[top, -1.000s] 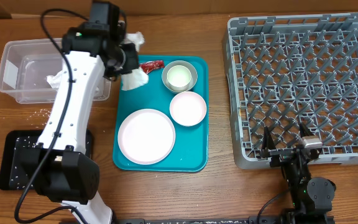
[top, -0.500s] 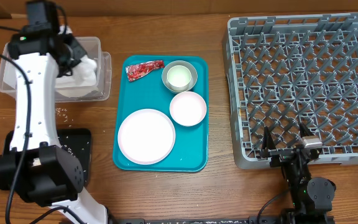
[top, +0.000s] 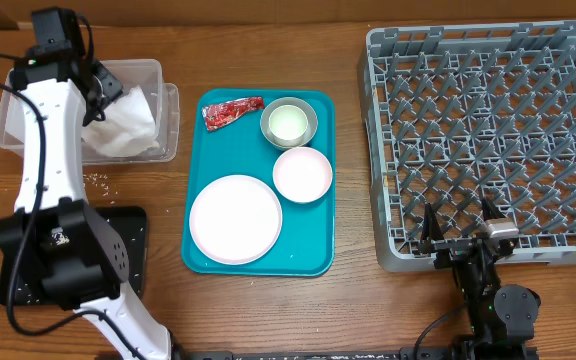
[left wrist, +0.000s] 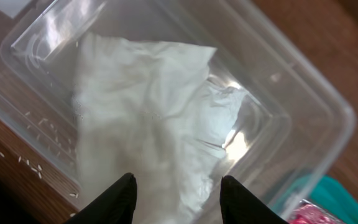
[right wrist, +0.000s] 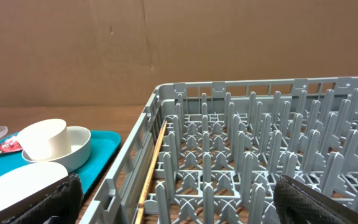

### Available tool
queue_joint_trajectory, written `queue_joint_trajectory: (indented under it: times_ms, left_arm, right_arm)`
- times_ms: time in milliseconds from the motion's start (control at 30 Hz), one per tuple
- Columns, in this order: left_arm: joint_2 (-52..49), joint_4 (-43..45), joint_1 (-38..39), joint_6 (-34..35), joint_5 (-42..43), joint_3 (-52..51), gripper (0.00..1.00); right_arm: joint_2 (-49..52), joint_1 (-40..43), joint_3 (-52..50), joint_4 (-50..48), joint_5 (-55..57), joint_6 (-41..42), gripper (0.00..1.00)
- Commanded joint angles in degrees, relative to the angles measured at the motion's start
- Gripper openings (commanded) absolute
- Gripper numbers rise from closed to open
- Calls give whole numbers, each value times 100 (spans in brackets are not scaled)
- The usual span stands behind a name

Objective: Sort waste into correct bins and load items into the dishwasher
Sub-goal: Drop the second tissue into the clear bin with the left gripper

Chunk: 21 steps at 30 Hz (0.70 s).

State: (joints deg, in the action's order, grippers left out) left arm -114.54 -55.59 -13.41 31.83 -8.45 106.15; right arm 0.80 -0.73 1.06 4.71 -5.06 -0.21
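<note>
Two end effectors are in view, both spread and empty. Nearest, the right end effector (top: pixel 458 226) is parked at the bench (top: pixel 353 300) edge just before the rack (top: pixel 488 120), jaws wide and nothing held. It is judged to be kept aside until dishes are to be loaded, since the rack holds only a wooden chopstick so far.

On the left, the black tray (top: pixel 133 228) is speckled with rice (top: pixel 93 180), and more grains are scattered on the bench beside it, so that waste is only partly sorted.

Further back, the plate (top: pixel 235 219), the white bowl (top: pixel 302 174) and the cup (top: pixel 287 124), nested in the grey bowl (top: pixel 312 128), are grouped on the teal tray (top: pixel 313 255). The wrapper (top: pixel 231 112) lies at its far corner, not binned.

Farthest, the left end effector (left wrist: pixel 178 193) is held over the tub (top: pixel 13 125) with fingers apart and gripping nothing. The napkins (left wrist: pixel 148 112) lie crumpled inside the tub beneath it, which suggests a release. The wrapper is judged the likely next pick.
</note>
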Motion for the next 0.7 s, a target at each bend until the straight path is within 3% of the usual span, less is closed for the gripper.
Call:
queue_joint_trajectory:
  times_ms: [0, 100, 233, 267, 400, 467, 567, 667]
  left_arm:
    - [-94, -125, -44, 50, -33, 57, 44]
    - [2, -284, -44, -92, 372, 57, 38]
    - [310, -297, -39, -789, 1349, 57, 18]
    - [411, -295, -39, -922, 1661, 57, 17]
    - [774, -192, 9, -1377, 3101, 57, 26]
    - [822, -105, 122, -1683, 3576, 57, 41]
    - [772, -50, 413, -2216, 3663, 57, 53]
    - [627, -46, 785, -2645, 3580, 52, 52]
  right_arm:
    - [-63, 37, -59, -28, 28, -4, 100]
    - [-63, 37, -59, -28, 28, -4, 100]
    - [-63, 37, -59, -31, 28, -4, 100]
    - [-63, 37, -59, -28, 28, -4, 100]
    - [-63, 37, -59, -28, 28, -4, 100]
    - [-63, 37, -59, -31, 28, -4, 100]
    - [-63, 37, -59, -28, 28, -4, 100]
    - [-63, 37, -59, -31, 28, -4, 100]
